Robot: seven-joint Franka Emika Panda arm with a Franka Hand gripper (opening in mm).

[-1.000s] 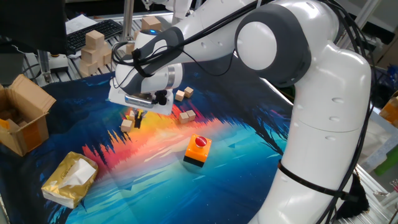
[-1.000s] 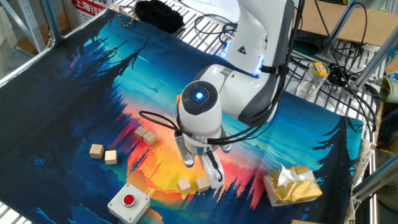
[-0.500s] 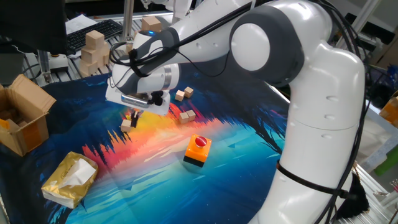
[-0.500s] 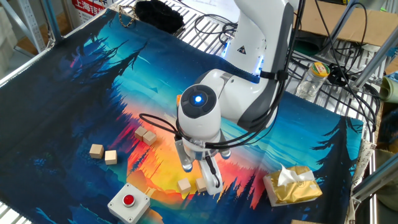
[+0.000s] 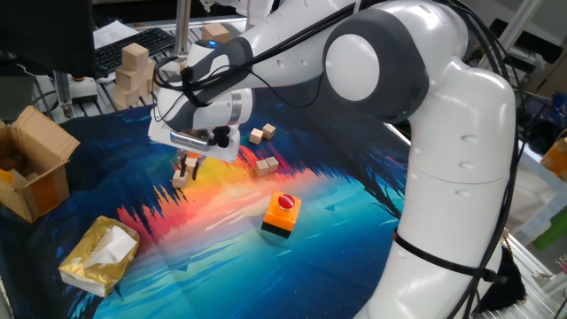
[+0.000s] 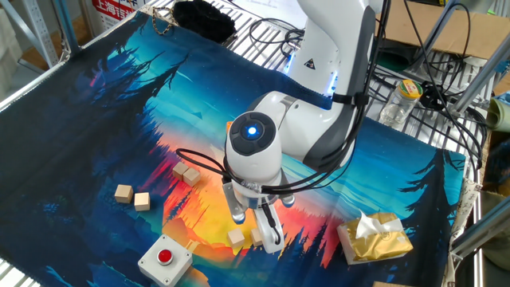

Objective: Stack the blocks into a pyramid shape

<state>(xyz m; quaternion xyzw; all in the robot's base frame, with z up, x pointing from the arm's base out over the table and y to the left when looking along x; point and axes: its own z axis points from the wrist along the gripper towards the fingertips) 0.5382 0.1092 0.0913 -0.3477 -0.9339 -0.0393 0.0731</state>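
Note:
My gripper (image 5: 189, 166) hangs low over the mat's left part, and its jaws stand shut beside a tiny tan block (image 5: 189, 162). That block sits on the mat, next to a second block (image 5: 180, 177). In the other fixed view the gripper (image 6: 255, 225) partly hides this pair, the block (image 6: 256, 236) and its neighbour (image 6: 236, 237). Two blocks (image 5: 262, 134) lie behind the gripper, and they also show in the other fixed view (image 6: 132, 197). Two more (image 5: 267, 165) lie to its right, also seen in the other fixed view (image 6: 186, 173).
An orange box with a red button (image 5: 282, 214) stands in front of the blocks. A white button box (image 6: 165, 259) sits at the mat's near edge. A gold tissue pack (image 5: 99, 257), an open cardboard box (image 5: 31, 168) and a pile of large wooden blocks (image 5: 133, 71) lie around.
My gripper has shifted a little toward the nearest pair of blocks. The blocks have not moved.

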